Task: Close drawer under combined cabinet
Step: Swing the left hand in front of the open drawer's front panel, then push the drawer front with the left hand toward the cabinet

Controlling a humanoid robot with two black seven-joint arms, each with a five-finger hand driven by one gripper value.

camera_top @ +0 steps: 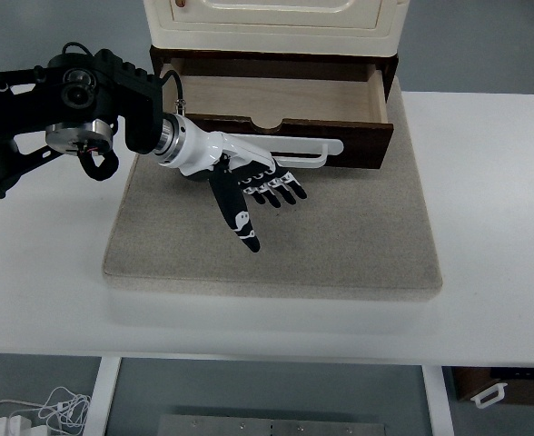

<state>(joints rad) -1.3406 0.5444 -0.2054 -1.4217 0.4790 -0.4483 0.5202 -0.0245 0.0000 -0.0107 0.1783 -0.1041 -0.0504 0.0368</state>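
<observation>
the drawer under the cream cabinet stands pulled out toward the robot, and its inside looks empty. its dark front panel runs left to right, above the far edge of the grey mat that lies on the white counter.

the left hand comes in from the left side on a black arm. the fingers are stretched out and spread, they hold nothing, and the thumb points down toward the robot. the hand lies just in front of the front panel, very near to it or maybe touching; i cannot tell which.

the drawer slides away from the robot, so the panel is on the far side of the hand, and its long axis goes across the push direction. i judge that the hand must press the panel straight back, near the middle, so that the drawer does not turn sideways. the right hand is not seen.
</observation>
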